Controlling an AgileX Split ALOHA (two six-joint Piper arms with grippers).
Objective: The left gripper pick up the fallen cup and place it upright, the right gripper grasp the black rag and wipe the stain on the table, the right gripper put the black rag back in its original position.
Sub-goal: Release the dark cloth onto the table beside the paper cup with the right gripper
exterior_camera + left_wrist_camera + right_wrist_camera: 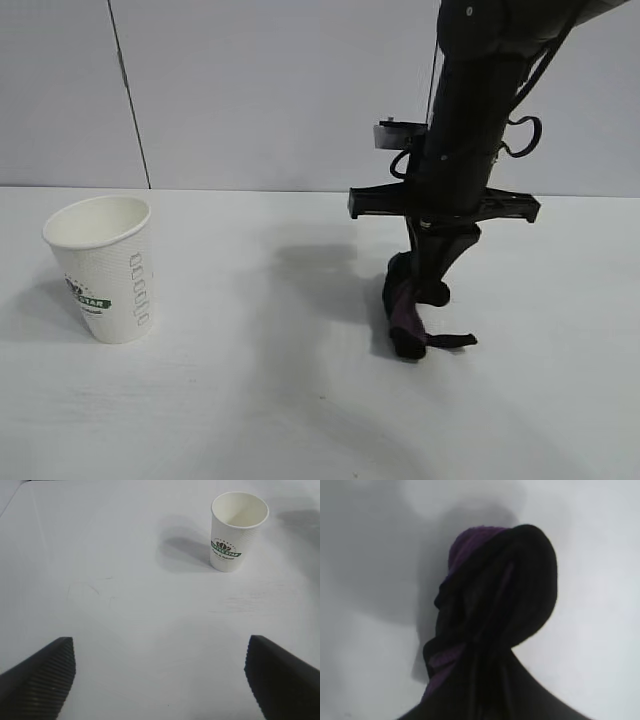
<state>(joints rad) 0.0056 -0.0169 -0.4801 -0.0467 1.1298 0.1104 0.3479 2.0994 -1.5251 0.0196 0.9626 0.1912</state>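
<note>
The white paper cup (103,268) with its green-and-black logo stands upright at the left of the table (250,400), mouth up and untouched. In the left wrist view the cup (238,530) stands well beyond my left gripper (159,645), which is open wide over bare tabletop with nothing between its fingers (40,680). My right gripper (432,285) points straight down at centre right, shut on the black rag (405,320). The rag's purple-striped bundle rests on the table, its thin tail trailing to the right. The middle of the right wrist view is filled by the rag (500,605). The stain is not visible.
A pale grey panelled wall (250,90) rises behind the table's back edge. The right arm (470,110) towers over the centre right with a crossbar sticking out on both sides. White tabletop stretches between cup and rag.
</note>
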